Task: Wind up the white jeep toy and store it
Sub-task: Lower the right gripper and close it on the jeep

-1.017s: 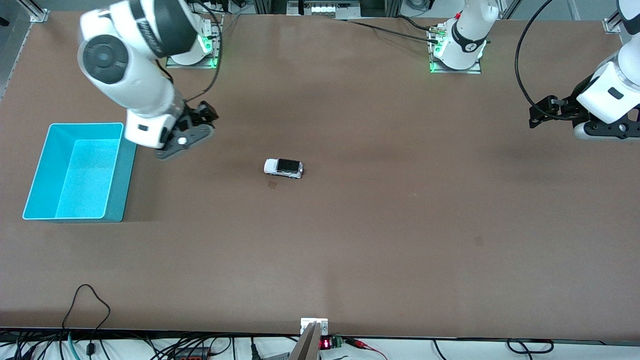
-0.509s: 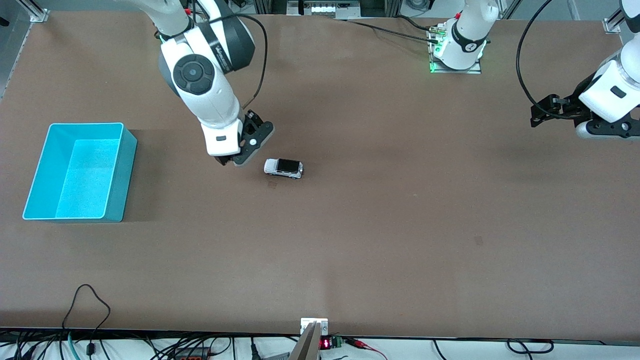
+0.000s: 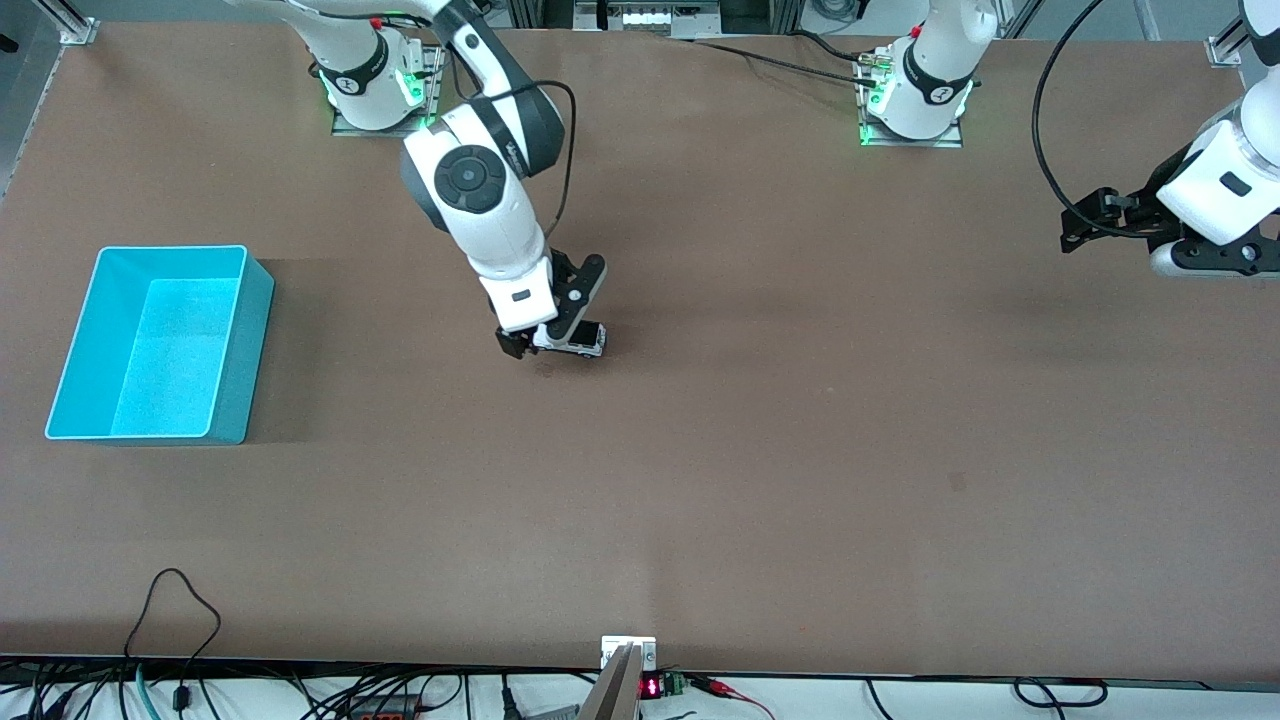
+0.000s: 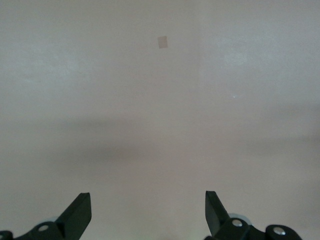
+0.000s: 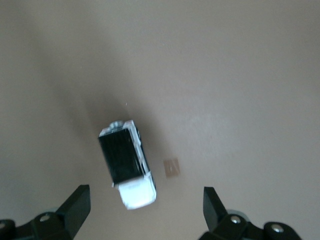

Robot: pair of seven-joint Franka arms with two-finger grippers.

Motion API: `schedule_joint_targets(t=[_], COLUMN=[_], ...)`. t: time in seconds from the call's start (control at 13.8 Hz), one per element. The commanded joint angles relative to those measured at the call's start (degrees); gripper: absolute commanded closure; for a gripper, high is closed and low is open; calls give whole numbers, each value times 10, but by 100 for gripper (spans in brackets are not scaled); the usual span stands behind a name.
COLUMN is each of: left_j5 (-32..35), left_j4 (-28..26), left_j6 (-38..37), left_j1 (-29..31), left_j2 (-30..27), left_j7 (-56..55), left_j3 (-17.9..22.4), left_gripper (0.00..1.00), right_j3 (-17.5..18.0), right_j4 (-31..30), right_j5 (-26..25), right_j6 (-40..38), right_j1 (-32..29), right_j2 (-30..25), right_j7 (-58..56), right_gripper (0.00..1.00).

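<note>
Currently, the right gripper [image 3: 535, 343] is held over the white jeep toy [image 3: 577, 341], which stands on the brown table [image 3: 800, 420] near its middle, well apart from the empty teal bin [image 3: 243, 340] at the right arm's end; its fingers [image 5: 75, 206] are spread wide, with nothing clasped, and the toy [image 5: 126, 163] is seen between them in the right wrist view. Meanwhile the left gripper [image 3: 1085, 225] is kept waiting over the left arm's end of the table, its fingers [image 4: 80, 214] likewise parted around bare surface.

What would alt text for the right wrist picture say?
A small white toy jeep with a black roof sits on a brown table, just ahead of the right end effector, whose two dark fingers are spread open.
</note>
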Motion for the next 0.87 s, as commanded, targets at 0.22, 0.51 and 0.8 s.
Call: schedule_joint_targets(t=[0.22, 0.51, 0.8], left_j5=[11, 10, 11], left_j4=[18, 18, 18], left_j6=[-14, -14, -14], left_j1=[-3, -3, -2], left_j2=[9, 9, 9], left_j7=[-7, -7, -7], left_j3=[-1, -1, -1], left_gripper=[0, 0, 0], right_j3=[7, 10, 14], right_j4=[-62, -70, -91], right_j5=[9, 8, 8], right_j6=[139, 159, 194], right_j1=[2, 8, 9], right_j2=[40, 50, 56], right_j7=[-18, -18, -26], right_gripper=[0, 0, 0])
